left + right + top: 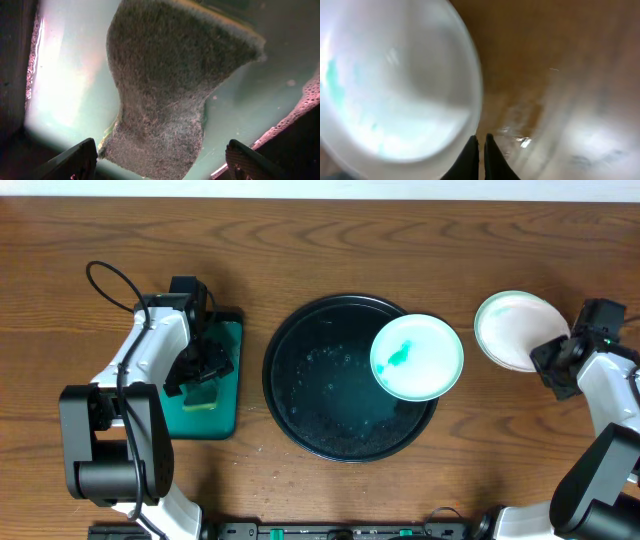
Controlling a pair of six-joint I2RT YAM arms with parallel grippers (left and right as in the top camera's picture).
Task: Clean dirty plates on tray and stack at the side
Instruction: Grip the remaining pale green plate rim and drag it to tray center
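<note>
The black round tray [300, 380] sits mid-table. A mint-green plate [417, 357] with a green smear lies on the tray's right side, overlapping the rim. A white plate [510, 328] lies on the table to the right, and a pale rim shows under its top edge. In the right wrist view this plate [395, 85] is blurred, with faint green marks at the left. My right gripper [553, 363] [481, 142] is shut and empty at this plate's right rim. My left gripper [205, 375] [162, 162] is open, with its fingers on either side of a grey-green sponge [165, 90].
The sponge [203, 395] lies in a small green rectangular tray [225, 415] [75, 75] to the left of the black tray. Water droplets cover the black tray's floor. Bare wooden table [330, 240] stretches along the back. Black hardware runs along the front edge.
</note>
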